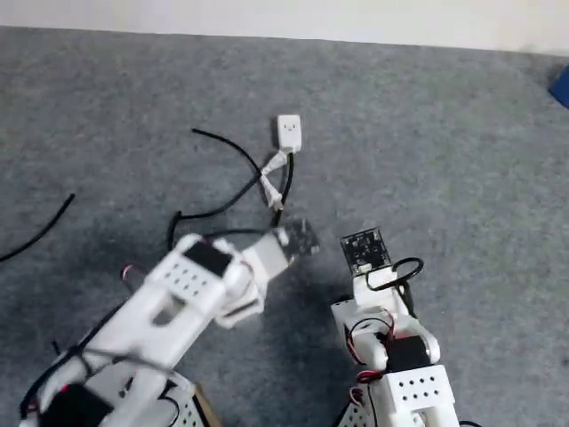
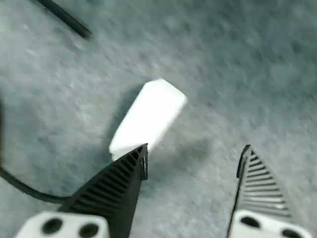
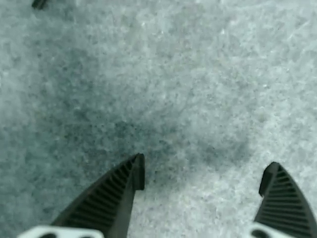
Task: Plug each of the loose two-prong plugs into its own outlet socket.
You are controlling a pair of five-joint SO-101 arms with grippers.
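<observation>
Left pincer (image 2: 194, 151) wide, white plug-like block (image 2: 148, 119) just ahead beside one jaw; I judge spread staged for grasp. Right pincer (image 3: 204, 166) wide too.

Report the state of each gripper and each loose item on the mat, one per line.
left gripper: open, empty, above the mat.
right gripper: open, empty, above bare mat.
white block: lying on the mat, not gripped.
outlet socket: lying on the mat, slots showing, nothing plugged in.
black cable: lying loose on the mat.
</observation>
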